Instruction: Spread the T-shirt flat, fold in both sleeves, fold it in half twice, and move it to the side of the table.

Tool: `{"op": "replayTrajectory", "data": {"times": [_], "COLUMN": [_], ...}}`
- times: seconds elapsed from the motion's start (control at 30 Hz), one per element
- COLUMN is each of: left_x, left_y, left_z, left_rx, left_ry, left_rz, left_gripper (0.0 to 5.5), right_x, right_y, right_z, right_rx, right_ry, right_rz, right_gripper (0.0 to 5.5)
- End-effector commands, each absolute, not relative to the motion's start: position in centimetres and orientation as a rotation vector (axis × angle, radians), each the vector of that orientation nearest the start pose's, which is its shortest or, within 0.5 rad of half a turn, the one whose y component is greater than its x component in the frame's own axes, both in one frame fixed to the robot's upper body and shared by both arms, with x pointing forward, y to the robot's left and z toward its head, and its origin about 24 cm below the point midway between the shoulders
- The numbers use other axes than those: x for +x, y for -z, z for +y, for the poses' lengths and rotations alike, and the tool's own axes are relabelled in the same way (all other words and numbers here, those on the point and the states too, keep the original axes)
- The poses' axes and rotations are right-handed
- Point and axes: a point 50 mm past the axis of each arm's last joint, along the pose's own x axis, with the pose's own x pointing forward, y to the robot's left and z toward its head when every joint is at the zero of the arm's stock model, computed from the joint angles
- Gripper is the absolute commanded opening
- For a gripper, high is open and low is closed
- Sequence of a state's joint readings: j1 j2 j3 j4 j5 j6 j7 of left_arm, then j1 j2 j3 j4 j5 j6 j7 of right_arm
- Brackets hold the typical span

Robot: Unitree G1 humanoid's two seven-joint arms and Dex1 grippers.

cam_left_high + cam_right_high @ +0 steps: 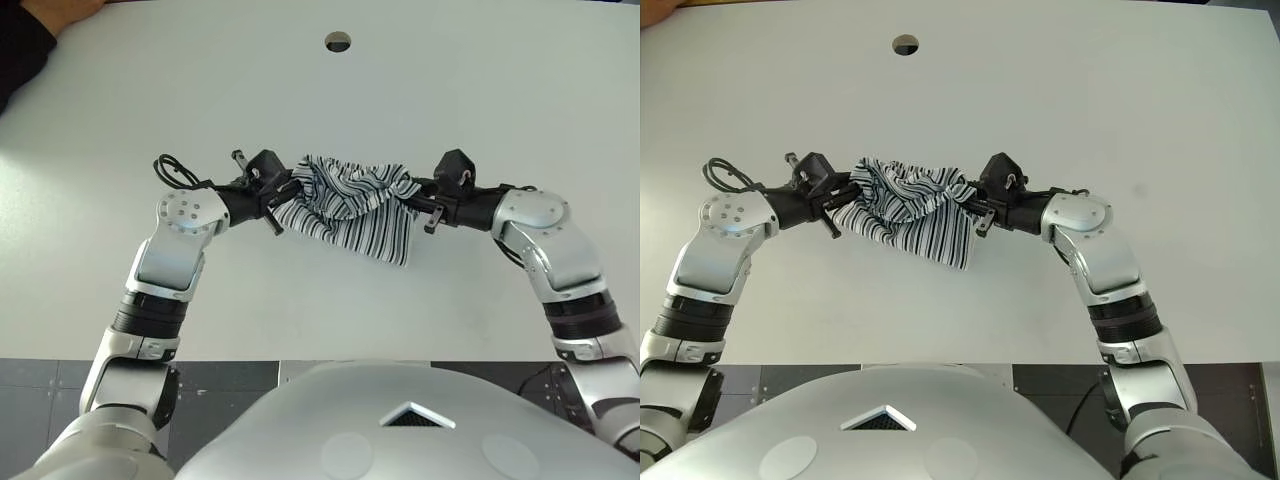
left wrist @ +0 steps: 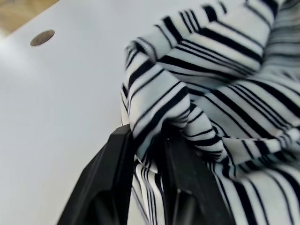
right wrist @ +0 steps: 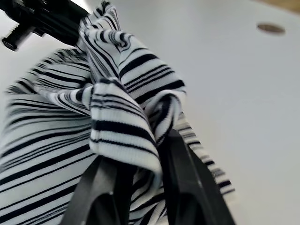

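The striped T-shirt (image 1: pixel 352 208) is bunched in a slack bundle on the robot's side of the round hole (image 1: pixel 338 42) in the white bench (image 1: pixel 480 90). The left jaws pinch one crumpled end and the right jaws the other. The wrist views show cloth squeezed between black fingers (image 2: pixel 117 168). Both arms bend inward, wrists facing each other.

The T-shirt (image 1: pixel 350 205) in the centre of the frame has narrow black and white stripes. The table (image 1: pixel 480 90) is plain white, with a dark grey round hole (image 1: pixel 338 42) at upper centre. The left gripper (image 1: pixel 288 192) and the right gripper (image 1: pixel 417 200) are black.
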State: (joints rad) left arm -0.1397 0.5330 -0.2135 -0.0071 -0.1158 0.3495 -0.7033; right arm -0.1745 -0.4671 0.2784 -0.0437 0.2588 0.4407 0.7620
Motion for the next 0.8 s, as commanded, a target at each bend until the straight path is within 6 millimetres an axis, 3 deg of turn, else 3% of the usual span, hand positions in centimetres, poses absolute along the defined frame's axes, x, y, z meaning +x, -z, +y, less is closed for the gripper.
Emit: {"op": "replayTrajectory", "data": {"times": [0.03,0.23,0.57,0.63,0.7,0.8], "left_x": [27.2,29.0,30.5,30.6,29.9,28.0], "left_y": [-5.0,-5.5,-4.9,-6.0,-8.2,-9.4], "left_z": [17.8,18.6,20.4,20.3,19.5,17.7], "left_rx": [0.194,-0.015,-0.018,0.019,0.039,0.076], "left_ry": [0.729,0.581,0.390,0.397,0.471,0.623], "left_rz": [0.413,0.432,0.417,0.304,0.105,-0.027], "left_gripper": [1.38,1.38,1.38,1.38,1.38,1.02], "right_x": [26.3,27.9,28.0,28.2,28.7,28.4], "right_y": [-4.4,-3.4,-3.0,-3.7,-5.8,-8.5], "right_z": [-14.4,-15.9,-17.3,-17.5,-16.9,-15.0], "right_rx": [-0.105,-0.062,-0.055,-0.125,-0.200,-0.338], "right_ry": [-0.924,-0.748,-0.653,-0.624,-0.604,-0.596], "right_rz": [0.435,0.467,0.477,0.406,0.238,0.001], "right_gripper": [1.66,1.83,1.83,1.83,1.83,1.28]}}
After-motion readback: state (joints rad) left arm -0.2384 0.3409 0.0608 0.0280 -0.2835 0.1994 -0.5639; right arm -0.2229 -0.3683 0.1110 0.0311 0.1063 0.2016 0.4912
